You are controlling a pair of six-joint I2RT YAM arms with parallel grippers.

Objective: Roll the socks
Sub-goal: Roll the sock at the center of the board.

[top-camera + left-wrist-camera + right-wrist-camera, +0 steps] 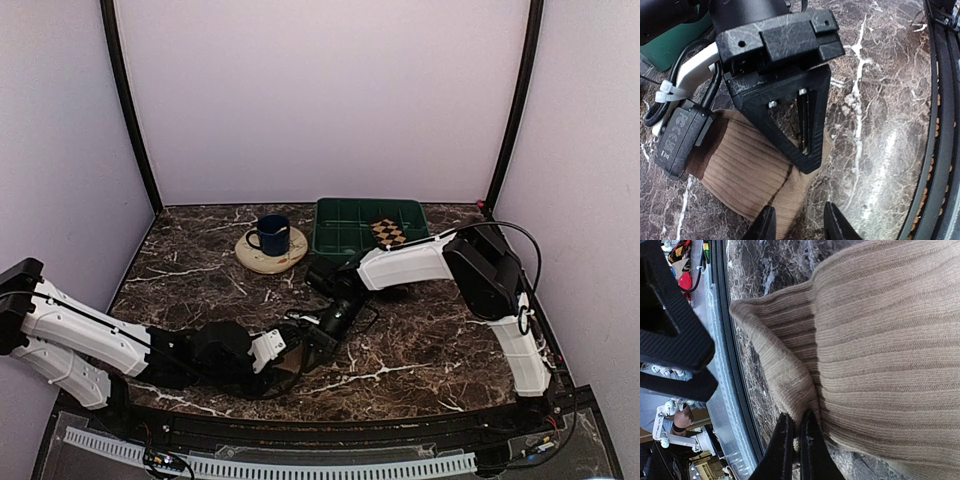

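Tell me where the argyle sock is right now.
In the top view, the argyle sock lies in the right half of the green tray at the table's far edge, right of the blue mug.

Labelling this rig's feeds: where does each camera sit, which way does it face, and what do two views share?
Top external: above and behind the bases, looking down at the marble table; both arms show.
Right wrist: on the right arm, looking along the right gripper, pinched on a fold of the tan sock.
Left wrist: on the left arm, looking down past the open left gripper.
Shared: both wrist views show the tan sock; the left also shows the right gripper.
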